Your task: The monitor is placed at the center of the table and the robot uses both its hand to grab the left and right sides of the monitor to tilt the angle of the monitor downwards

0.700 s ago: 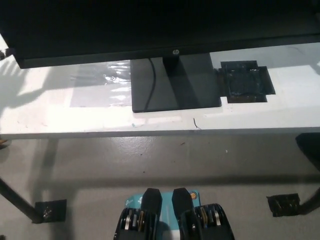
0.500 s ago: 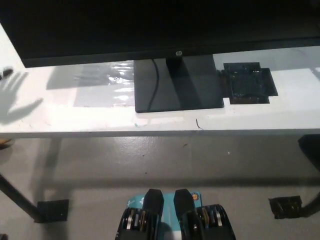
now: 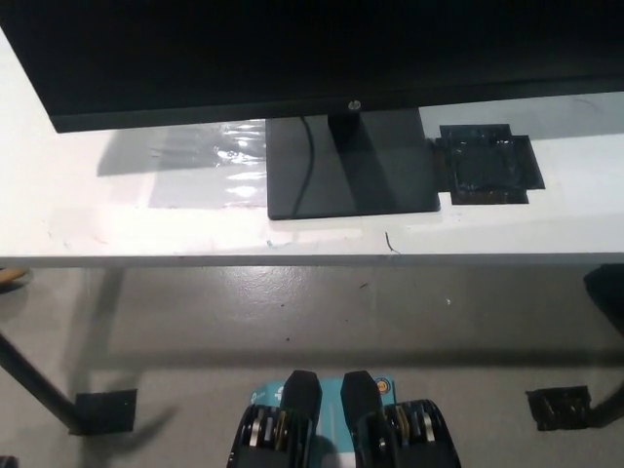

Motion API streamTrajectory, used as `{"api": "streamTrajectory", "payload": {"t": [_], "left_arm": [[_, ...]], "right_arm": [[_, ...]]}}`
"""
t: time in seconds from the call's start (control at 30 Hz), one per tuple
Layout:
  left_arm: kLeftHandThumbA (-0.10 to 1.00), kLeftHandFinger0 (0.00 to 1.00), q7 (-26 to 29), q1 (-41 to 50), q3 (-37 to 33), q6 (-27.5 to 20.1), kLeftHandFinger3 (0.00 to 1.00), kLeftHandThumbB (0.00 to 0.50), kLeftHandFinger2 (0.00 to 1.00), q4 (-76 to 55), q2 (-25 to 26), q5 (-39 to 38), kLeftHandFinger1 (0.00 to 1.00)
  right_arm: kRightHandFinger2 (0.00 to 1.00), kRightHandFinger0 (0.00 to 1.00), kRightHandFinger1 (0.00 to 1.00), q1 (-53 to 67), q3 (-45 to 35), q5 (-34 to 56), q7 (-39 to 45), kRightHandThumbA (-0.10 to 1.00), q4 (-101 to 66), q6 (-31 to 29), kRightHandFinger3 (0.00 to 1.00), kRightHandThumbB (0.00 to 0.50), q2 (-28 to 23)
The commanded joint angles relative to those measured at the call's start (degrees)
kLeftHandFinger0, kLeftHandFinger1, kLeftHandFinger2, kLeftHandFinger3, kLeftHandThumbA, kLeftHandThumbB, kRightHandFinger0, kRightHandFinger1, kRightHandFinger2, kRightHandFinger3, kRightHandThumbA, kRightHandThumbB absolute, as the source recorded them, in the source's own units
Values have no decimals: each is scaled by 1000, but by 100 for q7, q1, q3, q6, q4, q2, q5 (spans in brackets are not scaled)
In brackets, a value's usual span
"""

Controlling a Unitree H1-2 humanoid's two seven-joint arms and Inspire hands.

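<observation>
An HP monitor (image 3: pixel 322 54) stands on its rectangular base (image 3: pixel 353 166) on a white table (image 3: pixel 117 229); neither robot hand is in view.

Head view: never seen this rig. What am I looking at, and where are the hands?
This is one picture from a camera on a humanoid robot's head, looking steeply down. The robot has two five-fingered hands, but neither shows in this picture, so nothing is held.

A white table runs across the picture. On it stands a black monitor, filling the top, on a flat black base with a cable running down over it. A patch of black tape lies right of the base, clear tape left of it. Below is grey floor.
</observation>
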Motion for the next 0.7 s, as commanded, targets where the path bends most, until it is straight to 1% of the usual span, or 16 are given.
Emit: {"api": "streamTrajectory", "payload": {"t": [0.0, 0.03, 0.07, 0.17, 0.2, 0.27, 0.3, 0.33, 0.37, 0.4, 0.43, 0.5, 0.57, 0.6, 0.63, 0.67], "left_arm": [[1000, 1000, -527, 1027, 1457, 599, 1000, 401, 1000, -2706, 382, -3158, 1000], [1000, 1000, -291, 1199, 1437, 525, 1000, 363, 1000, -3172, 261, -2974, 1000], [1000, 1000, -206, 1260, 1436, 498, 1000, 358, 1000, -3381, 187, -2905, 1000], [1000, 1000, 47, 1414, 1215, 463, 1000, 372, 1000, -4245, -160, -2645, 1000], [1000, 1000, 112, 1427, 1141, 491, 1000, 404, 1000, -4426, -289, -2452, 1000], [1000, 1000, 227, 1537, 1003, 604, 1000, 433, 1000, -4859, -545, -2096, 1000], [1000, 1000, 265, 1538, 813, 442, 1000, 401, 1000, -5052, -785, -1937, 1000], [1000, 1000, 281, 1550, 681, 371, 1000, 386, 1000, -5175, -1004, -1739, 1000], [1000, 1000, 352, 1583, 599, 362, 1000, 381, 1000, -5289, -1268, -1458, 1000], [1000, 1000, 440, 1585, 445, 437, 1000, 398, 1000, -5431, -1668, -1082, 1000], [1000, 1000, 414, 1556, 364, 471, 1000, 412, 1000, -5457, -1794, -1045, 1000], [1000, 1000, 308, 1563, 94, 335, 1000, 389, 1000, -5411, -2128, -875, 1000], [1000, 1000, 212, 1523, -113, -65, 1000, 357, 1000, -5091, -2446, -613, 1000], [1000, 1000, 192, 1525, -169, -185, 1000, 349, 1000, -4946, -2578, -559, 1000], [1000, 1000, 184, 1543, -222, -164, 1000, 342, 1000, -4864, -2718, -540, 1000], [1000, 1000, 146, 1547, -287, -171, 1000, 351, 1000, -4701, -2823, -569, 1000]], "right_arm": [[1000, 1000, 1000, 794, -1596, 3160, 1314, 694, -2881, 1068, 1000, 500, -706], [1000, 1000, 1000, 1189, -1700, 3316, 1063, 695, -3601, 959, 1000, 491, -573], [1000, 1000, 1000, 1374, -1739, 3329, 921, 697, -3954, 884, 1000, 490, -497], [1000, 1000, 1000, 2007, -1669, 2823, 47, 820, -5383, 123, 1000, 498, 8], [1000, 1000, 1000, 2148, -1626, 2540, -205, 904, -5746, -29, 1000, 500, 193], [1000, 1000, 1000, 2456, -1498, 1923, -640, 967, -6490, -229, 1000, 500, 612], [1000, 1000, 1000, 2657, -1325, 1632, -826, 958, -6951, -301, 1000, 500, 964], [1000, 1000, 1000, 2781, -1182, 1243, -923, 974, -7201, -465, 1000, 500, 1250], [1000, 1000, 1000, 2864, -1001, 884, -939, 1000, -7258, -786, 1000, 500, 1543], [1000, 1000, 1000, 3012, -657, 514, -906, 996, -7389, -997, 1000, 500, 1938], [1000, 1000, 1000, 3070, -546, 399, -876, 983, -7384, -1081, 1000, 500, 2098], [1000, 1000, 1000, 3247, -246, 193, -741, 979, -7190, -1259, 1000, 500, 2528], [1000, 1000, 1000, 3358, -27, 8, -617, 1000, -6837, -1259, 1000, 468, 2918], [1000, 1000, 1000, 3413, 27, -106, -614, 1000, -6711, -1259, 1000, 470, 3053], [1000, 1000, 1000, 3471, 118, -219, -675, 1000, -6557, -1259, 1000, 481, 3183], [1000, 1000, 1000, 3490, 207, -332, -742, 1000, -6343, -1259, 1000, 459, 3296]]}}
